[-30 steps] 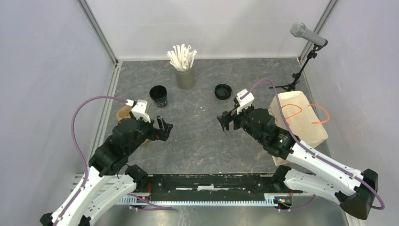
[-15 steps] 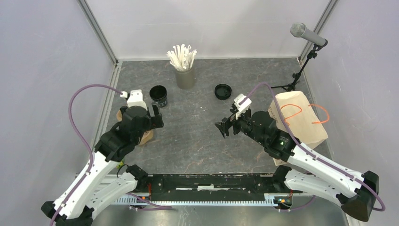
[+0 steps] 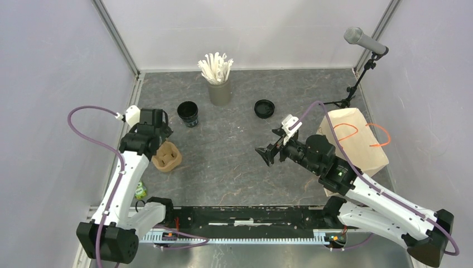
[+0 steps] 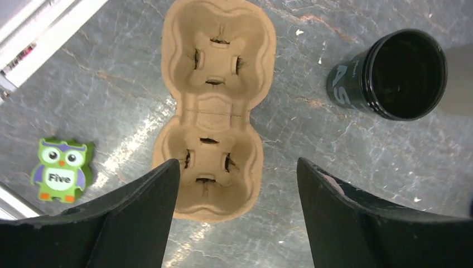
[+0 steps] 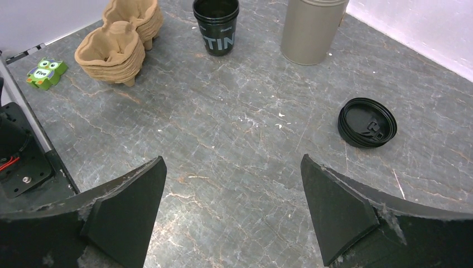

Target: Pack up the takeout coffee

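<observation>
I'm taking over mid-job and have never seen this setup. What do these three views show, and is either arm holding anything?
These are two robot arms bolted at the near edge of a table. The wide view looks down from above and behind them. The other two come from a camera on each wrist, so the dark wedges at the bottom are that arm's own fingers. The left end effector hovers open over a stack of brown pulp cup carriers, beside an open black cup. The right end effector is open above the table, a black lid lying ahead of it. Also there: a grey cup of straws, a paper bag, a green owl tag. Nothing is held.
</observation>
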